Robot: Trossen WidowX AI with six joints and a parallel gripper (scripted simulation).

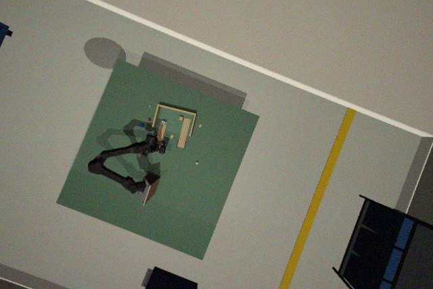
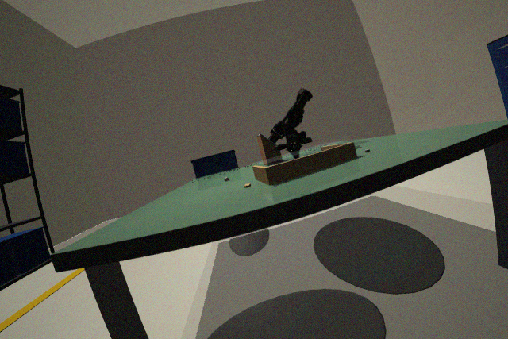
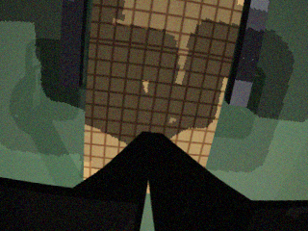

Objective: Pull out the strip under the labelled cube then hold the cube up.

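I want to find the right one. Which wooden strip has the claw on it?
The left strip, carrying the pale labelled cube. The shut claw sits over its near end; the longer strip lies apart, untouched.

- From the top, I'm seeing the cube (image 1: 163,123) only as a pale speck; its label is too small to read.
- The arm is covering the near end of the strip (image 1: 161,132) there, so I'm not seeing where the gripper (image 1: 161,145) meets it.
- In the wrist view the strip (image 3: 164,58) is running off the top edge, and the gripper's dark body is hiding its near end.
- From the side, the wooden frame (image 2: 303,164) is blocking the strips and cube.
- Small bits on the table (image 1: 105,174) are staying too tiny to name.
- The rack (image 1: 363,208) is getting cut off at the corner.
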